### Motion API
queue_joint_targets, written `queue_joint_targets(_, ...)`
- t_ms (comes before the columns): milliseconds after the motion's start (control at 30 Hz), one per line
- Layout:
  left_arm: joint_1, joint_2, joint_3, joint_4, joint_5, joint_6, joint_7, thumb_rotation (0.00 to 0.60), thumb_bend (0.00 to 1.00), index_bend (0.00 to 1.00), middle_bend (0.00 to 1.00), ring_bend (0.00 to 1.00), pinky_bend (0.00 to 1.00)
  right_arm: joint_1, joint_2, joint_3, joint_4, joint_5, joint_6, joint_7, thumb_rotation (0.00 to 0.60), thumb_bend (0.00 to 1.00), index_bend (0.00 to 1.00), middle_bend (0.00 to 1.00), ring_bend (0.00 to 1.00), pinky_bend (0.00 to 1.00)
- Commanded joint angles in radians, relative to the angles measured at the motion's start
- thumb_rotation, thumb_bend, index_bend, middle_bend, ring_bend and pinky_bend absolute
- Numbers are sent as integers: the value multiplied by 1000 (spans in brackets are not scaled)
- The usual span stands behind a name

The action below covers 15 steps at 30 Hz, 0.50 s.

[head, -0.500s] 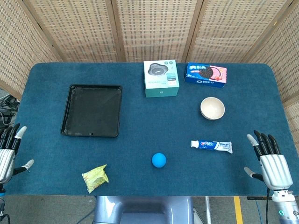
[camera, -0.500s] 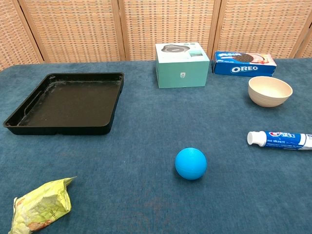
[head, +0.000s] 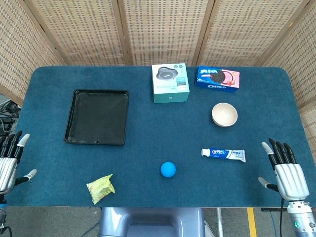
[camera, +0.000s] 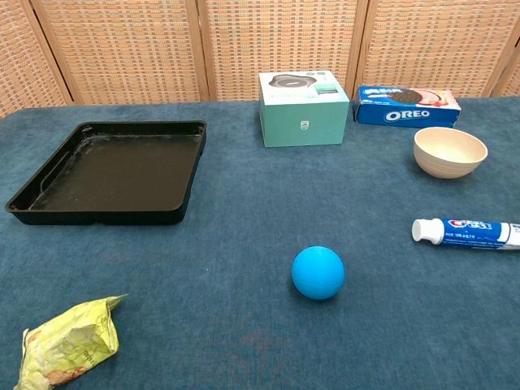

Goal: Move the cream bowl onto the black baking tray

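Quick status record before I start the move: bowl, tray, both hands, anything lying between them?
cream bowl: upright on the table's right side, untouched
black baking tray: left side, nothing in it
left hand: open, at the near left edge
right hand: open, at the near right edge, nearer the bowl
between bowl and tray: mint-green box behind, blue ball in front
task: not started
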Motion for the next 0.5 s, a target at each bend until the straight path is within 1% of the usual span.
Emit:
queue_joint_targets(33,0,-1,0,2,2,0,-2,600,83,0,0,0,0,0,1,1,-2,2,-1,1,600,140,0,0,0,0)
queue_joint_targets(500,4,2,-1,0,9,12,-14,600,83,0,0,0,0,-1,-2,-3,5,-10,6,7,600,140,0,0,0,0)
